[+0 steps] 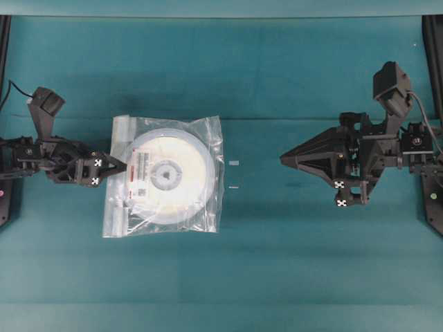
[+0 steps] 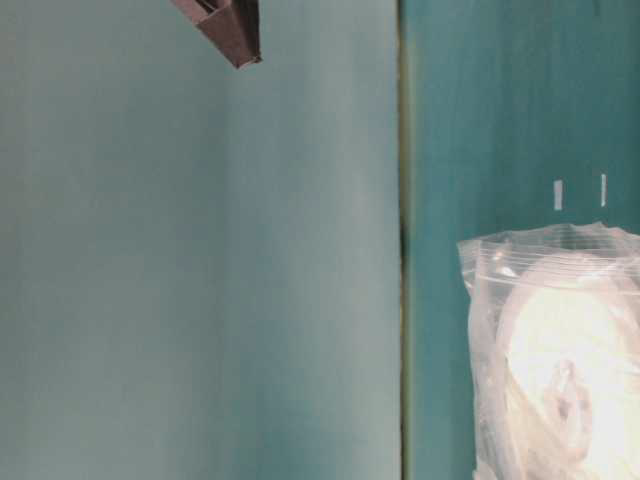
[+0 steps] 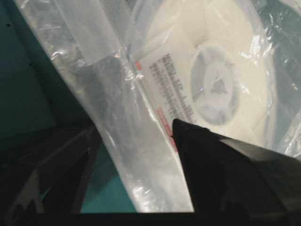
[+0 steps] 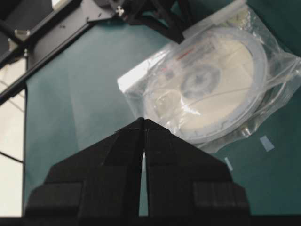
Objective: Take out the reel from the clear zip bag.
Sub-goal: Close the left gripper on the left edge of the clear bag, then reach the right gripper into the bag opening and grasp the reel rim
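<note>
The clear zip bag (image 1: 119, 207) lies flat on the teal table, left of centre, with the white reel (image 1: 169, 176) inside it, label and grey hub facing up. My left gripper (image 1: 119, 167) is at the bag's left edge. In the left wrist view it (image 3: 135, 127) is open, with the bag's zip-strip edge (image 3: 117, 113) between the jaws and the reel (image 3: 235, 52) just beyond. My right gripper (image 1: 284, 158) is shut and empty, well to the right of the bag. The right wrist view shows its closed tips (image 4: 143, 120) short of the bag (image 4: 136, 80) and the reel (image 4: 221, 75).
Two small tape strips (image 1: 233, 163) (image 1: 233, 186) lie on the table between the bag and the right gripper. Black frame posts (image 1: 432, 41) stand at the table's sides. In the table-level view the bag (image 2: 560, 350) is at the lower right and the right gripper's tip (image 2: 240, 58) is at the top.
</note>
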Controlling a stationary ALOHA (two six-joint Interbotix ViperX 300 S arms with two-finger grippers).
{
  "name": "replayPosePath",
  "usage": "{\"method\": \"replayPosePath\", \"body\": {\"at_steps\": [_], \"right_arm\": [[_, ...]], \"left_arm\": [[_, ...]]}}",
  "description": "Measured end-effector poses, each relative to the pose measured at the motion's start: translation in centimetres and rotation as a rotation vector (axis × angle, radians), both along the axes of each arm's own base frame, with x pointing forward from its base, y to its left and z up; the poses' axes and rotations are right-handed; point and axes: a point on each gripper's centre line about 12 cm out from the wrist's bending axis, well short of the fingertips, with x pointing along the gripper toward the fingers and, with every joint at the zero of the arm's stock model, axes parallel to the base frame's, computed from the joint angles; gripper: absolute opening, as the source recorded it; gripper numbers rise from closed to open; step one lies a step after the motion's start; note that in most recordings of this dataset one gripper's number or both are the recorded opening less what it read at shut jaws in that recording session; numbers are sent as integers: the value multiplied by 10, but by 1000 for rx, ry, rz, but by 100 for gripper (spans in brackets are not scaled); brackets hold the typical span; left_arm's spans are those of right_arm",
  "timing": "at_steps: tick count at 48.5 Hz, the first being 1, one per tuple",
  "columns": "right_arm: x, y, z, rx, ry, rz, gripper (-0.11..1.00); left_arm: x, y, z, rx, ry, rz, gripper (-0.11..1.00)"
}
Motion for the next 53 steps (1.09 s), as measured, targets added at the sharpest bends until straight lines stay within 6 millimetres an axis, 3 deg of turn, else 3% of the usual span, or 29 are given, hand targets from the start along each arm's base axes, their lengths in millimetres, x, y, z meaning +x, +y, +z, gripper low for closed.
{"method": "replayPosePath", "body": {"at_steps": [8, 15, 24, 33, 37, 48, 53], "right_arm": [[0, 0, 0, 0, 0, 0, 0], [-1, 1, -3, 12, 15, 0, 0], [-4, 2, -28, 110, 143, -28, 0], [4, 2, -53, 192, 233, -68, 8], [12, 1, -60, 206, 249, -78, 21], [58, -2, -74, 214, 286, -91, 84], [77, -4, -85, 217, 313, -99, 94]], "left_arm": [[-3, 0, -2, -5, 24, 5, 59], [-5, 0, -5, -13, 63, 7, 35], [-1, 1, -5, -11, 87, 2, 9], [3, 2, -4, -6, 91, -1, 1], [2, 2, -5, -6, 97, -2, 1], [1, 2, -5, -8, 105, -2, 1], [1, 2, -5, -9, 105, -1, 1]]}}
